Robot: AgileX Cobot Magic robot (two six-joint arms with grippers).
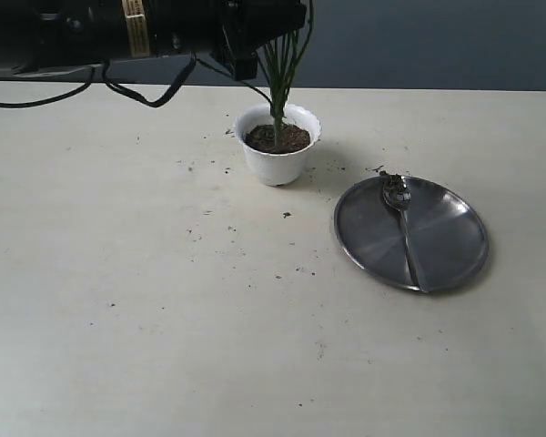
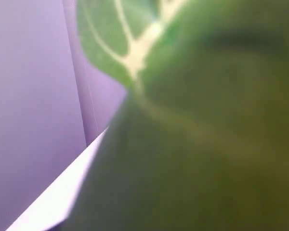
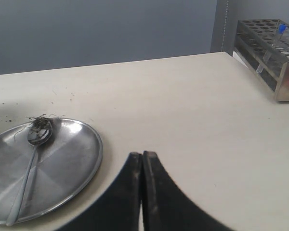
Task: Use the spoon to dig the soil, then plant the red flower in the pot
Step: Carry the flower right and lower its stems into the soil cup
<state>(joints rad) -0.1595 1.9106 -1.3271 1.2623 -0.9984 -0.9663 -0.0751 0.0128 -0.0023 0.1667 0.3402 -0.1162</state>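
Pot point(image 1: 278, 162): white, scalloped rim, upright on the tabletop point(image 1: 164, 309) toward its far side; left of the plate and apart from it.
Soil point(image 1: 291, 139): dark and crumbly, fills the pot's mouth.
Flower point(image 1: 279, 91): thin green stems stand upright in the soil at the pot's middle. They run up to the left hand at the top edge of the exterior view, where only the stems show.
Leaf point(image 2: 120, 38): green with pale veins, pressed close to the left wrist lens and blurred, covering most of that view.
Left hand point(image 1: 259, 27): dark, above the pot, level with the upper stems. Whether it is pinching them or is spread cannot be told.
Right hand point(image 3: 142, 156): its two black fingers are pressed together, over bare tabletop near the plate's rim.
Plate point(image 1: 455, 246): round, flat steel, on the tabletop right of the pot.
Spoon point(image 1: 406, 237): lies on the plate, bowl by the far rim, handle reaching the near rim. Soil bits and fibres sit in the bowl.
Crumbs point(image 1: 287, 216): dark specks scattered on the tabletop around the pot and by the plate.
Rack point(image 3: 269, 57): metal tube rack at the tabletop's edge, well apart from the plate, holding a blue-capped tube.
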